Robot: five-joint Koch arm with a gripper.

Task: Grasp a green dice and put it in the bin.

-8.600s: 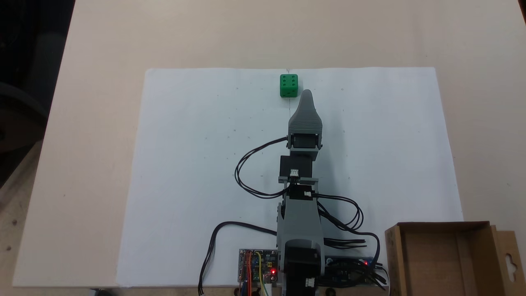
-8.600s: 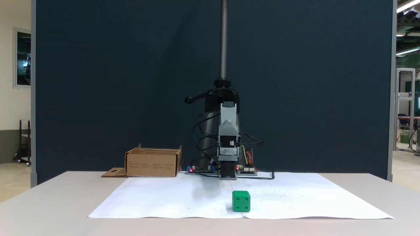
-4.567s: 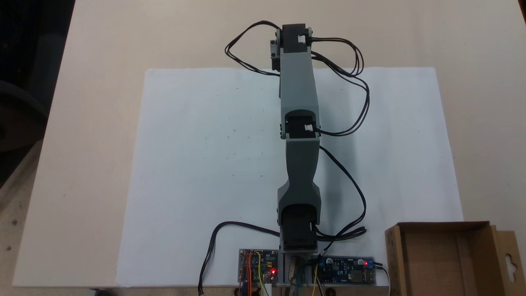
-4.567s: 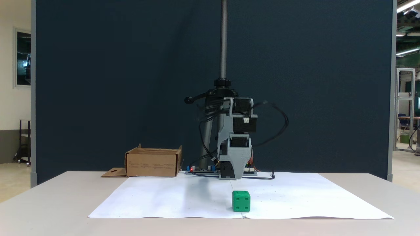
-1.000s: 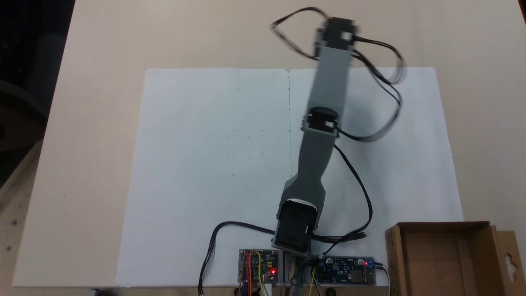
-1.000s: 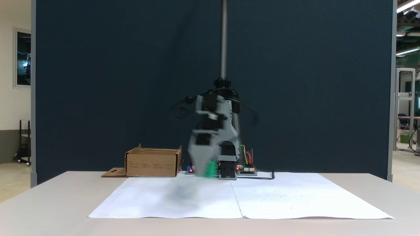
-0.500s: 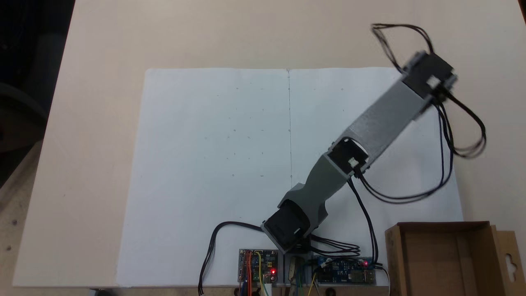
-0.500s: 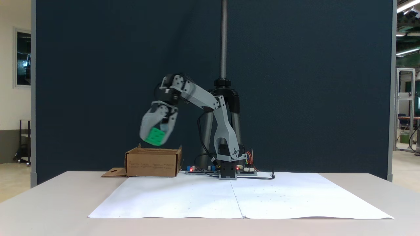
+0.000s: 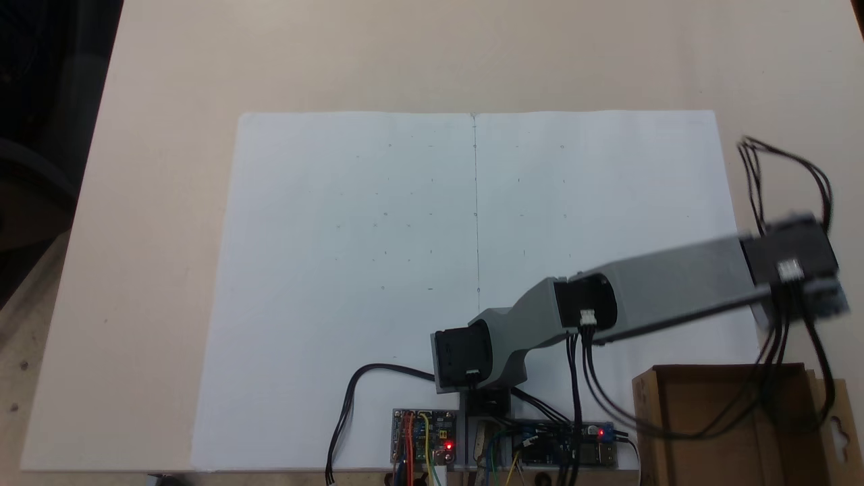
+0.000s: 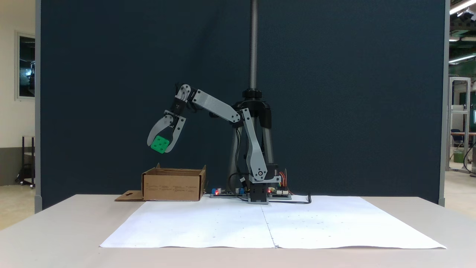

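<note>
— Where was the green dice [image 10: 160, 144] when you looked?

— I saw it in a fixed view from the front, clamped between the two curved fingers [image 10: 156, 129] of the pincer [image 10: 161, 146], tilted on a corner, with its pipped face toward the camera. It hung in the air above the bin [image 10: 173, 184], clear of the rim and over the bin's left part as that view showed it.

— So the pincer was gripping?

— Yes, from my seat both fingers were closed against the dice's sides. The pincer pointed downward from the wrist, and the arm [image 10: 215, 106] reached up and to the left from its base [image 10: 258, 193].

— And from above?

— In a fixed view looking down, I had the arm [image 9: 661, 287] stretched to the right, its black wrist motor [image 9: 790, 263] blurred and just past the far edge of the bin [image 9: 648, 418]. The arm hid the dice there. Black cables [image 9: 790, 175] looped off the wrist and trailed across the bin's opening.

— The bin itself?

— A brown cardboard box at the lower right corner of that view, flap [image 9: 840, 425] with the hang-hole on its right. It sat on the worktop [image 9: 169, 202] beside the white paper sheet [image 9: 371, 236], near the circuit boards [image 9: 425, 435] with their red lights at the arm's base.
</note>
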